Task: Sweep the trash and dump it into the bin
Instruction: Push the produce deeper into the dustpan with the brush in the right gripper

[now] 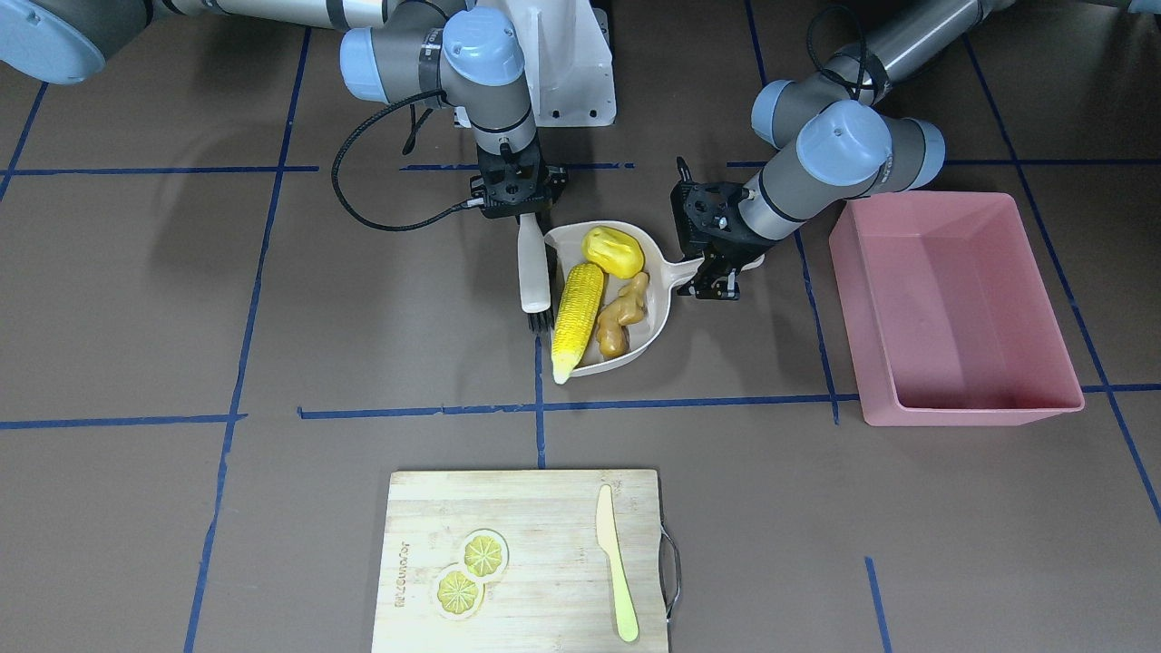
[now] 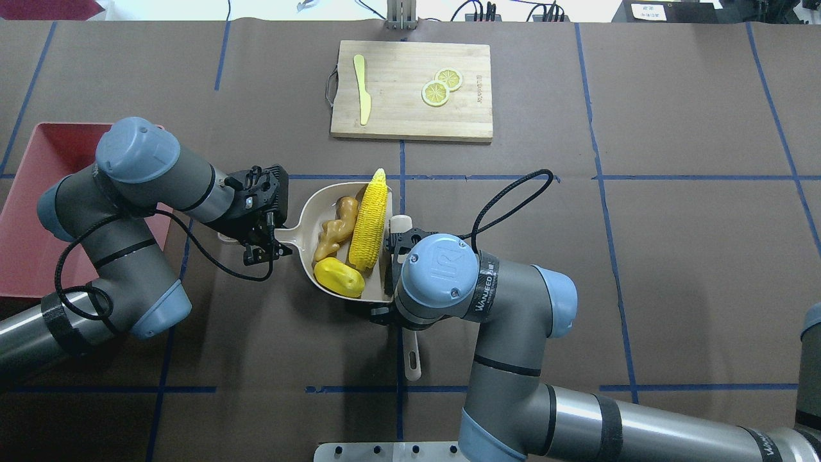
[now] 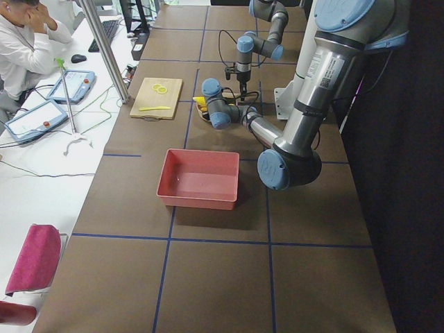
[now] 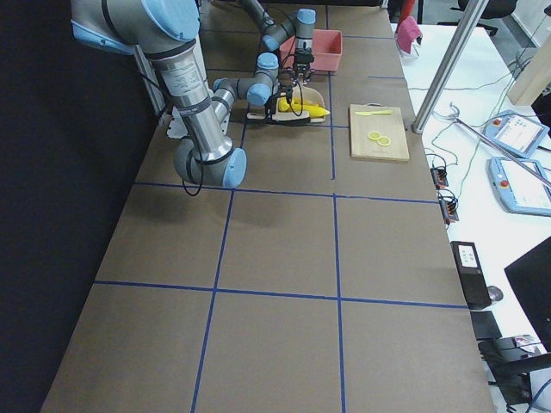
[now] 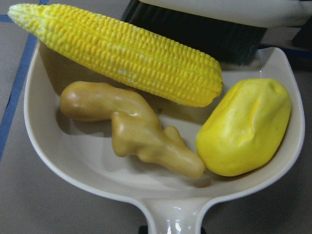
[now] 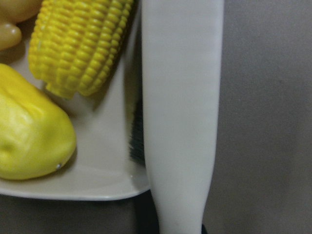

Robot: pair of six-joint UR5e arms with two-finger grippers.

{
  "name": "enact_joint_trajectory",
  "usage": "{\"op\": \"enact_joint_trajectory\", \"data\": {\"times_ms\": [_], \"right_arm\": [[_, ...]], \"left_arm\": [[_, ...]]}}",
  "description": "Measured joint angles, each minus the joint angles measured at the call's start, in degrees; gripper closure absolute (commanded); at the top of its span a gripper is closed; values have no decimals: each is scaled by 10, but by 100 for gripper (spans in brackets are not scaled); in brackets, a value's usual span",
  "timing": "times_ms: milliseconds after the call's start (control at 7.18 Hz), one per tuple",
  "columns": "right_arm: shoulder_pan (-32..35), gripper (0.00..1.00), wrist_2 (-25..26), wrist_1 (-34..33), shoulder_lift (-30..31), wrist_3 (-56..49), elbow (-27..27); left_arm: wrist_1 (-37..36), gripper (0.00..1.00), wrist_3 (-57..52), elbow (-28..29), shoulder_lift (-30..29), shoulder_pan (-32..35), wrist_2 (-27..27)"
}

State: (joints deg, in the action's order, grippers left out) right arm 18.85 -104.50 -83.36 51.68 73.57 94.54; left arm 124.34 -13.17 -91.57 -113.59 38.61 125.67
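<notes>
Left hand (image 1: 717, 270) clamps the dustpan (image 5: 83, 158) handle, toy trash (image 1: 579, 313) inside; the pink bin (image 1: 961, 299) lies beyond that hand, leftward. Right hand (image 1: 519, 213) clamps the brush (image 1: 534, 272).

On your bench (image 2: 641, 256), the bin (image 2: 45, 147) sits well left of the dustpan (image 2: 321, 200), with the cutting board (image 2: 397, 109) beyond it.

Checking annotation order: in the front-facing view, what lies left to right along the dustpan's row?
Left to right: brush → corn cob → ginger root → left gripper, shut on the dustpan handle → pink bin.
</notes>
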Motion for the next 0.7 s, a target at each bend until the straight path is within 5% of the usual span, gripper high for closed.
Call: {"op": "enact_joint_trajectory", "data": {"times_ms": [696], "right_arm": [[4, 100, 3, -27, 1, 0, 15]], "left_arm": [[41, 100, 12, 3, 6, -1, 0]]}}
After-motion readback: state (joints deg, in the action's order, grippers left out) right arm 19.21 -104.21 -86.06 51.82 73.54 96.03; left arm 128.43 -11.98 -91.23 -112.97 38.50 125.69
